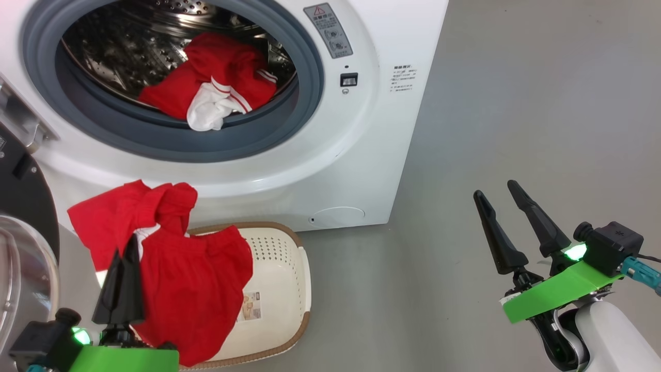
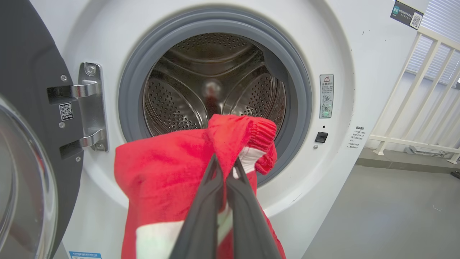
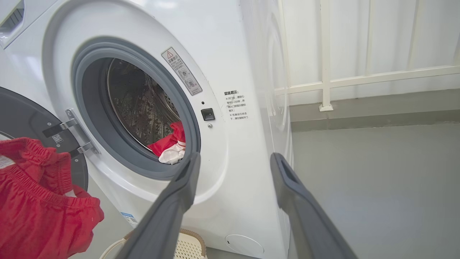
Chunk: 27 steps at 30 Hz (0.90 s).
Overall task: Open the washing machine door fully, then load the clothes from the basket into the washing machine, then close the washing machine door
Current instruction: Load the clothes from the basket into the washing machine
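Observation:
The washing machine (image 1: 361,155) stands with its door (image 1: 20,206) swung open at the left. One red garment with white trim (image 1: 217,88) lies in the steel drum (image 2: 212,86). My left gripper (image 1: 130,240) is shut on a second red garment (image 1: 186,274), which hangs above the cream basket (image 1: 279,279) in front of the machine. In the left wrist view the left gripper (image 2: 225,161) pinches that red garment (image 2: 169,169) below the drum mouth. My right gripper (image 1: 494,188) stands open and holds nothing, over the floor to the machine's right; the right gripper (image 3: 233,158) looks toward the machine's front.
Bare grey floor (image 1: 516,103) spreads to the right of the machine. A white railing (image 3: 323,72) runs behind it. The door's hinge bracket (image 2: 90,108) and the open door (image 2: 28,144) stand close at the left of the drum mouth.

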Available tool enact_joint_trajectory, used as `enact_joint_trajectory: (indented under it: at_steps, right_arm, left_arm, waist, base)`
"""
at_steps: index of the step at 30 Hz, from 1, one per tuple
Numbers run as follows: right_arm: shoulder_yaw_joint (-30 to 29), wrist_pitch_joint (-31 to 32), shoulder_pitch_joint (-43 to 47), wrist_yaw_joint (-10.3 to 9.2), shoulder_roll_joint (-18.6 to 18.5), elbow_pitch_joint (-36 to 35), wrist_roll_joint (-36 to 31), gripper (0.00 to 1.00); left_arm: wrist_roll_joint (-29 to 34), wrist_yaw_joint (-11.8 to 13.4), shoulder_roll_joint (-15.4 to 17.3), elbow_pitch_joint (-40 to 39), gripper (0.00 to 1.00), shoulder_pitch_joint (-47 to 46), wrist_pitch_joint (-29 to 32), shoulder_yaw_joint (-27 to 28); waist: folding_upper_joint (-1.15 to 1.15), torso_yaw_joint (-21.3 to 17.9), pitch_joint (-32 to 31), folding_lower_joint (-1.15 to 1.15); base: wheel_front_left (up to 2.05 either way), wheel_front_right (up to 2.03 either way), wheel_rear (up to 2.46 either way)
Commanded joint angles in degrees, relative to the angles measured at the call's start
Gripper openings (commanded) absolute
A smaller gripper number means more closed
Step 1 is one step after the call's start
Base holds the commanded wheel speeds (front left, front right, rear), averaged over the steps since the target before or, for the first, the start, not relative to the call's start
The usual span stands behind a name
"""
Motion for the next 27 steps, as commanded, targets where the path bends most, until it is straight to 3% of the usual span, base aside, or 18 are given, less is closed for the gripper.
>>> enact_joint_trajectory:
  at_steps: [1,14,27]
  right_arm:
    - [0.80,-0.27,1.02,0.09,-0.72,-1.42,-0.38,1.00]
    - [0.62,-0.27,0.79,0.09,-0.79,-1.64,-0.19,1.00]
    - [0.47,-0.27,-1.28,0.09,-0.33,-2.69,-0.23,1.00]
  left_arm:
    - [0.70,-0.18,0.47,-1.79,0.00,-0.92,-0.51,1.73]
    - [0.81,-0.18,0.28,-2.23,0.00,-3.50,-0.51,0.68]
    - [0.20,-0.18,2.67,1.98,0.00,-19.17,-0.51,-0.78]
  waist:
    - [0.00,0.00,0.04,0.00]
    - [0.00,0.04,1.08,0.00]
    - [0.00,-2.16,6.90,0.00]
  base:
    - [0.00,0.00,0.00]
    - [0.00,0.00,0.00]
    - [0.00,0.00,0.00]
